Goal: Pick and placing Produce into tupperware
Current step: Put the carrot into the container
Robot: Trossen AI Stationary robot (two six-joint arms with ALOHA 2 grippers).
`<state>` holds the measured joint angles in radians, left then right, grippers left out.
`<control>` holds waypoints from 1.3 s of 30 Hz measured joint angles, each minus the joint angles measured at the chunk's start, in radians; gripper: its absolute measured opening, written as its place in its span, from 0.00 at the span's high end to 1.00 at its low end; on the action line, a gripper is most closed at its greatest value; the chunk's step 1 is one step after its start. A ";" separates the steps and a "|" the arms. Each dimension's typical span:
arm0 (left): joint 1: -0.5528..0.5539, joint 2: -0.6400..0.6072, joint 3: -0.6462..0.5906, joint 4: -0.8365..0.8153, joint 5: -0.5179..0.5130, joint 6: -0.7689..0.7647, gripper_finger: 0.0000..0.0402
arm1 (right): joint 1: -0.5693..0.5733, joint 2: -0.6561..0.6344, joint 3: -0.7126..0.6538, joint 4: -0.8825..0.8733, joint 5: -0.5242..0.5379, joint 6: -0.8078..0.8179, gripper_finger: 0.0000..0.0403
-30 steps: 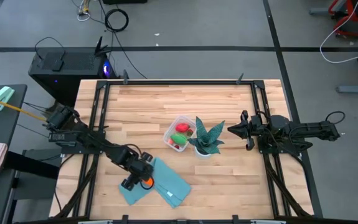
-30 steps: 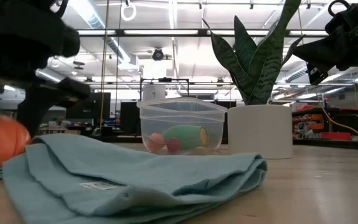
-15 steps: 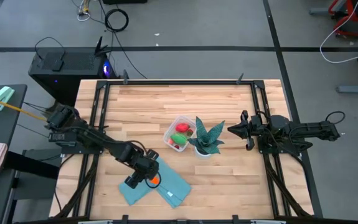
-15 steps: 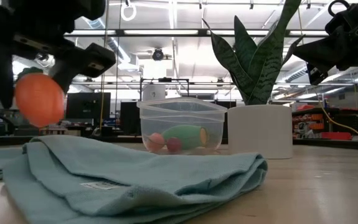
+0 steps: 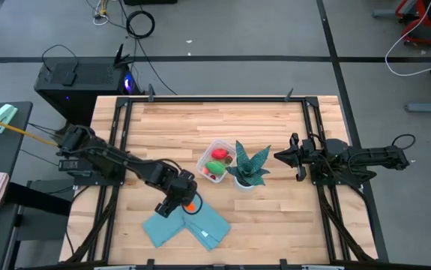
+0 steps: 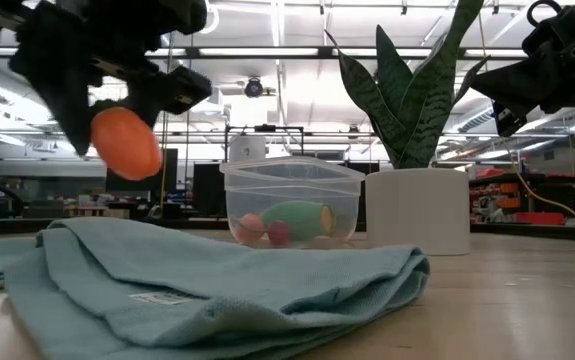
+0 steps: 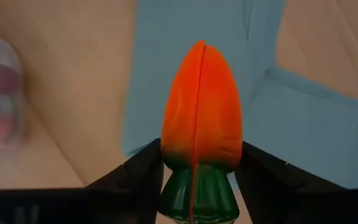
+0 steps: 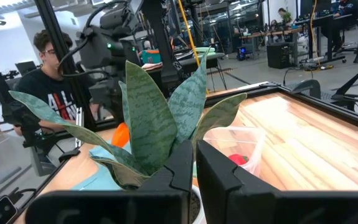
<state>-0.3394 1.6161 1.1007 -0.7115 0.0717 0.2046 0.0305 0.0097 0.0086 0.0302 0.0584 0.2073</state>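
Observation:
My left gripper (image 5: 184, 204) is shut on the orange carrot (image 7: 202, 106) and holds it in the air above the far edge of the teal cloth (image 5: 189, 223). The carrot also shows in the low view (image 6: 125, 142), left of the clear tupperware (image 6: 292, 200). The tupperware (image 5: 216, 160) rests on its base on the table beside the potted plant (image 5: 249, 169). It holds a red round piece (image 5: 219, 154), a green oval (image 6: 300, 219) and a small red-pink piece (image 6: 279, 233). My right gripper (image 5: 279, 157) waits shut to the right of the plant. My left gripper pinches the carrot between its two fingers (image 7: 142, 169) at the thick end (image 7: 194, 152), just above the green stem (image 7: 195, 196). The fingers slant down from above and lie along the carrot, whose pointed tip (image 7: 198, 46) sticks out ahead of them. It is lifted clear of the cloth.
The spiky plant in its white pot (image 6: 417, 208) stands just right of the tupperware. The folded teal cloth (image 6: 217, 285) covers the near middle of the table. A person (image 8: 45, 74) shows beyond the table's left side. Bare wood (image 5: 200, 124) lies toward the far edge.
My left gripper has lifted the carrot off the teal cloth. It has carried it up and toward the table's right and far side, closer to the tupperware, still shut on it. The cloth has stayed where it was.

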 joint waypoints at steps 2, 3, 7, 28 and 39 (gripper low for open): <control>0.012 0.000 0.018 -0.003 0.000 0.021 0.52 | 0.000 0.000 0.000 0.000 0.000 0.000 0.94; 0.018 0.000 0.029 -0.001 0.000 0.027 0.51 | 0.000 0.000 0.000 0.000 0.000 0.000 0.94; 0.045 0.000 0.074 -0.005 -0.005 0.078 0.53 | 0.000 0.000 0.000 0.000 0.000 0.000 0.94; 0.298 0.000 0.257 -0.017 -0.007 0.258 0.54 | 0.000 0.000 0.000 0.000 0.000 0.000 0.94; 0.438 0.000 0.257 0.058 0.001 0.310 0.54 | 0.000 0.000 0.000 0.000 0.000 0.000 0.94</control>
<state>0.0983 1.6165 1.3575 -0.6536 0.0725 0.5143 0.0307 0.0096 0.0086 0.0300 0.0586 0.2073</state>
